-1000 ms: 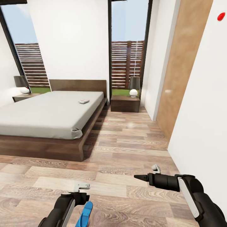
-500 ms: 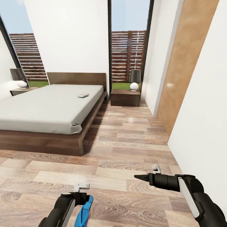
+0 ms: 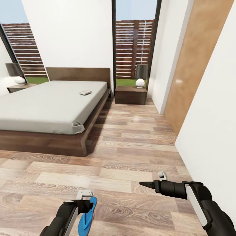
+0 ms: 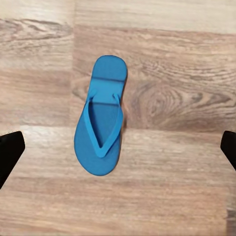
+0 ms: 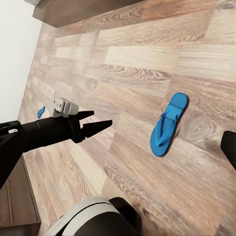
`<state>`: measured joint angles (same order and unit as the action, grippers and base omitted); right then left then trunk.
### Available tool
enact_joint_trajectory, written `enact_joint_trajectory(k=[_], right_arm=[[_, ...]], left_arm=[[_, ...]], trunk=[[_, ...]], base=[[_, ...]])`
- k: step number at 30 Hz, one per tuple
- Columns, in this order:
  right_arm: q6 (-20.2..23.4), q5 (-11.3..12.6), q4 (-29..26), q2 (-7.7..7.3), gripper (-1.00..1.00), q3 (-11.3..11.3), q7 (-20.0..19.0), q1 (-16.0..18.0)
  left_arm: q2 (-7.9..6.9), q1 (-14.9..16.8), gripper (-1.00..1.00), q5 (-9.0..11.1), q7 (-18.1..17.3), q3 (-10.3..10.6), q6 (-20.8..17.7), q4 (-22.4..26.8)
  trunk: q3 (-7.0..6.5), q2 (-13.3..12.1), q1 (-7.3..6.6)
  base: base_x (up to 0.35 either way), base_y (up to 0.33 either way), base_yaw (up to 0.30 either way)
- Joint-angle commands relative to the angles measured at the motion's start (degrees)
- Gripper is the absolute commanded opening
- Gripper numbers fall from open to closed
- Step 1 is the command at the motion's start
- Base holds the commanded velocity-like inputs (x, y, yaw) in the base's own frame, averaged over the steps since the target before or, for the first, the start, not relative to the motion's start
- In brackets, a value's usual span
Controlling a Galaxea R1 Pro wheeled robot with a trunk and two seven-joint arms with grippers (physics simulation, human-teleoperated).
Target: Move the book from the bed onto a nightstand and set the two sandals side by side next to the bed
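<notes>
A blue sandal (image 3: 87, 216) lies flat on the wood floor right under my left gripper (image 3: 86, 196). In the left wrist view the sandal (image 4: 101, 130) sits strap-up between the two wide-apart fingertips (image 4: 10, 152), untouched. My right gripper (image 3: 153, 181) hovers open and empty over the floor to the right. From its wrist view I see the same sandal (image 5: 168, 124) beside the left gripper (image 5: 93, 125), and a small blue shape (image 5: 41, 112) farther off, perhaps the other sandal. The book (image 3: 85, 92) lies on the bed (image 3: 42, 108). A nightstand (image 3: 130, 95) stands right of the bed, another (image 3: 19, 87) at its far side.
A white wall (image 3: 213, 108) and a wooden door (image 3: 188, 65) close off the right side. Open wood floor (image 3: 137, 137) runs between the bed and that wall up to the nightstand. Each nightstand carries a lamp (image 3: 141, 76).
The whole head view has shifted, so the camera moved: the bed sits higher in the picture and more of the sandal shows under the left gripper. Both grippers keep their pose.
</notes>
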<state>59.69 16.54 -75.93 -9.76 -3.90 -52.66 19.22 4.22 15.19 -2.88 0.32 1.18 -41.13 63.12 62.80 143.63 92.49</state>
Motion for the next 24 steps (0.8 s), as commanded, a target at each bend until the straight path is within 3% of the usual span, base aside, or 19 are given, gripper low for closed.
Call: enact_joint_trajectory(k=[1, 9, 15, 24], right_arm=[[0.19, -0.17, -0.01, 0.00, 1.00, -0.05, -0.34, 0.03], [0.22, -0.15, -0.01, -0.20, 1.00, -0.07, -0.45, 0.03], [0.25, -0.12, -0.01, -0.04, 1.00, -0.06, -0.44, 0.03], [0.25, -0.18, -0.13, -0.25, 1.00, -0.21, -0.43, 0.03]], left_arm=[[0.00, 0.02, 1.00, -0.28, 0.03, 0.05, -0.27, 0.07], [0.00, 0.02, 1.00, -0.28, 0.03, 0.05, -0.27, 0.08], [0.00, 0.02, 1.00, -0.26, 0.03, 0.05, -0.27, 0.14], [0.00, 0.02, 1.00, -0.20, 0.11, 0.02, -0.35, 0.14]], trunk=[[0.28, 0.04, 0.01], [2.05, 0.15, 0.22], [2.05, 0.15, 0.22], [4.05, 0.27, 0.45]], base=[[0.000, 0.000, 0.000], [0.000, 0.000, 0.000], [0.000, 0.000, 0.000], [0.000, 0.000, 0.000]])
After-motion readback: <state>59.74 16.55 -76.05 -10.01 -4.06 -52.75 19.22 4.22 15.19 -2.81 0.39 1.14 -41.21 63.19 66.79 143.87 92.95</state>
